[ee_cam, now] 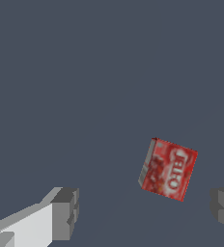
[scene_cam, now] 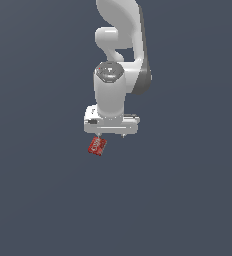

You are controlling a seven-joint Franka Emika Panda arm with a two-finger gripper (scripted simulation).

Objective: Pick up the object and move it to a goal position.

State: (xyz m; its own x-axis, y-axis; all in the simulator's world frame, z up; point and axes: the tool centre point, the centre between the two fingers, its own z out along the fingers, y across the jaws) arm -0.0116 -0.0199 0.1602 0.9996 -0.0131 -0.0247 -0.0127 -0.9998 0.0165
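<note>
- The gripper (ee_cam: 143, 207) has its jaws spread wide, far wider than the red box (ee_cam: 168, 169), and they hold nothing; open grey surface shows between the two fingertips (ee_cam: 65, 212) in the wrist view.
- The red box lies flat with its white lettering up, turned at an angle to the line of the jaws and apart from both of them, nearer to one than the other.
- In the exterior view the red box (scene_cam: 97, 146) sits just below the white gripper (scene_cam: 110, 134) and toward that view's left of it, not centred under it.
- Risk, as I judge it: a straight descent from here could bring one fingertip down on the box's face or edge, because the box is off-centre between the jaws.
- A second risk: closing on the box while it is skewed could pinch it across corners, so it may twist or slip out on the lift.
- The box is thin, so the jaws would need to come down close to the bench; stopping high could miss it.
- The bench (scene_cam: 38, 200) is a plain, even dark blue-grey with no marks or edges visible.
- No walls, other objects or goal marker can be made out in either view.
</note>
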